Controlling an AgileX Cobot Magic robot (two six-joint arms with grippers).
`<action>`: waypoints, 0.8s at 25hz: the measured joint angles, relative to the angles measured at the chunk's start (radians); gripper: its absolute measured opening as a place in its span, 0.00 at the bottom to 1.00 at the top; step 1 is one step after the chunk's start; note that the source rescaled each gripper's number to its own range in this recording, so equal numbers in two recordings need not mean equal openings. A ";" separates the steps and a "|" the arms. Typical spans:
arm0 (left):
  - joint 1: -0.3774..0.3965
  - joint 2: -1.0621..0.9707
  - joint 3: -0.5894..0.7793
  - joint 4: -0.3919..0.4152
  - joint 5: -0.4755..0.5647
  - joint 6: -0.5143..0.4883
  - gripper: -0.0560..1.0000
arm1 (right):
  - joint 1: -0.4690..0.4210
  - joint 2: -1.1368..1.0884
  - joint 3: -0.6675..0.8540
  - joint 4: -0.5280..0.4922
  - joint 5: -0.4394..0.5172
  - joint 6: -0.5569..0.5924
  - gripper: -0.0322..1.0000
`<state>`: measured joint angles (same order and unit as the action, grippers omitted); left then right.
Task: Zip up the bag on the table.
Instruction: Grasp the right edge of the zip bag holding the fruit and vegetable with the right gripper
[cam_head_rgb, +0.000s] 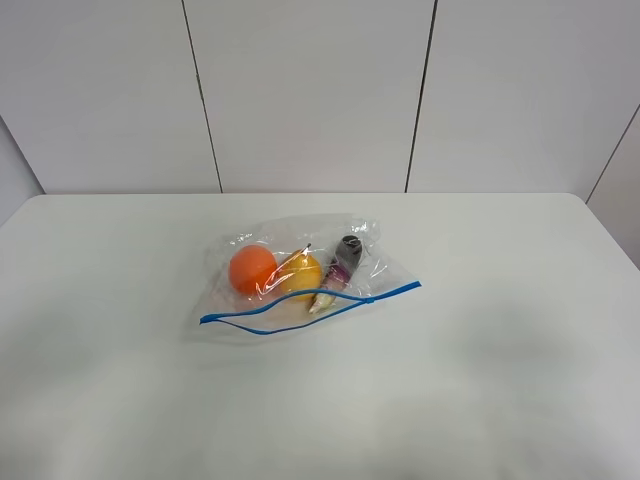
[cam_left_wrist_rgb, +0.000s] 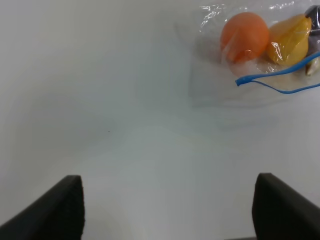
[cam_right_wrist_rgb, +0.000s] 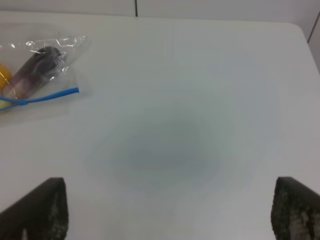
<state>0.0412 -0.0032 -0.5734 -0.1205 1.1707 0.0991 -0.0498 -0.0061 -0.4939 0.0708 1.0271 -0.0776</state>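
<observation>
The clear crinkly bag (cam_head_rgb: 300, 275) lies flat in the middle of the white table (cam_head_rgb: 500, 380). Its blue seal strip (cam_head_rgb: 310, 308) runs along the near edge and gapes open in the middle. Inside are an orange ball (cam_head_rgb: 252, 269), a yellow item (cam_head_rgb: 300, 274) and a dark purple item (cam_head_rgb: 346, 258). The bag also shows in the left wrist view (cam_left_wrist_rgb: 265, 45) and the right wrist view (cam_right_wrist_rgb: 37, 70). Neither gripper shows in the exterior view. My left gripper (cam_left_wrist_rgb: 167, 210) is open and empty, well short of the bag. My right gripper (cam_right_wrist_rgb: 167, 215) is open and empty, off to the bag's right.
A white panelled wall (cam_head_rgb: 310, 90) stands behind the table's far edge. The table's right far corner (cam_right_wrist_rgb: 300, 30) is rounded. Nothing else lies on the table.
</observation>
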 joint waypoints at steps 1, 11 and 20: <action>0.000 0.000 0.000 0.000 0.000 0.000 0.89 | 0.000 0.000 0.000 0.000 0.000 0.000 1.00; 0.000 0.000 0.000 0.000 0.000 0.000 0.89 | 0.000 0.014 -0.014 0.002 -0.001 0.001 1.00; 0.000 0.000 0.000 0.000 0.000 0.000 0.89 | 0.000 0.517 -0.278 0.071 -0.099 0.008 1.00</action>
<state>0.0412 -0.0032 -0.5734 -0.1205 1.1707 0.0991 -0.0498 0.5105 -0.7722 0.1417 0.9280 -0.0697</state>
